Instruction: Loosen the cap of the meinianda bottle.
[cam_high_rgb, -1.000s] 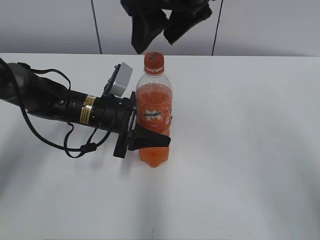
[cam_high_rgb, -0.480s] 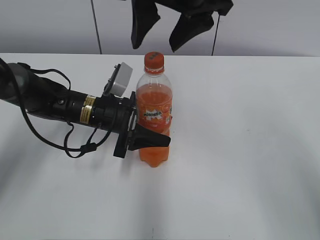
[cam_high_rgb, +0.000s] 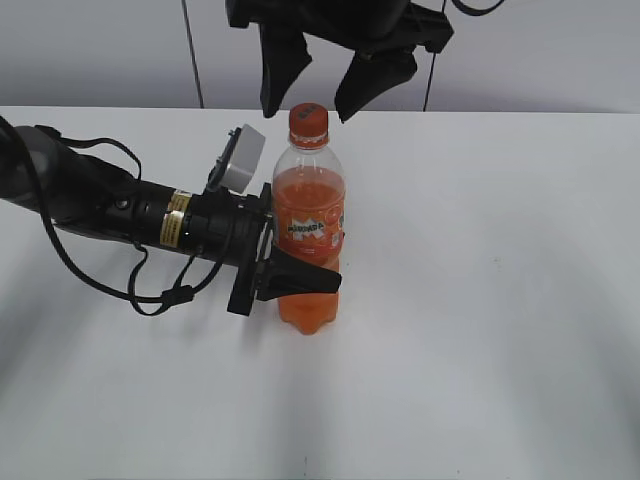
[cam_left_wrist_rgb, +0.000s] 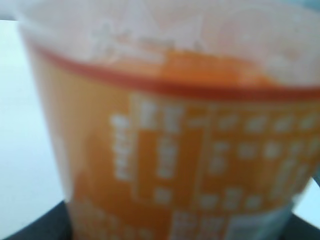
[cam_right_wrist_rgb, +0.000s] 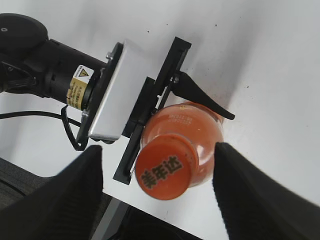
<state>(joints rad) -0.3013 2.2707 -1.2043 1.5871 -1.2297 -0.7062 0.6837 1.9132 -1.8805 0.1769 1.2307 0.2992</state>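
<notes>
Two grippers on one bottle: the left gripper (cam_high_rgb: 290, 280) is clamped round the lower body of the meinianda bottle (cam_high_rgb: 309, 235), which stands upright on the white table (cam_high_rgb: 500, 300), and the right gripper (cam_high_rgb: 315, 85) hangs w/ jaws spread wide either side of the cap (cam_high_rgb: 308, 121), touching nothing yet.

Step in hand, as I judge it: get the right gripper down over the cap. To do it well, center the cap betw. the two fingers first; in the right wrist view it sits between the finger pads (cam_right_wrist_rgb: 80, 190) but nearer the bottom edge, so a small shift looks needed. Then lower until the pads cover the ribbed side, not the neck below, squeeze firmly, twist. Left grip must hold the bottle hard or the whole thing will spin.

Views differ: the right wrist view shows the cap top w/ its dark lettering (cam_right_wrist_rgb: 162, 175) and the gap on both sides. Exterior view alone gives height of the fingers vs. the cap. Left wrist view is just blurred label (cam_left_wrist_rgb: 190, 165), very close; its own fingers barely show
</notes>
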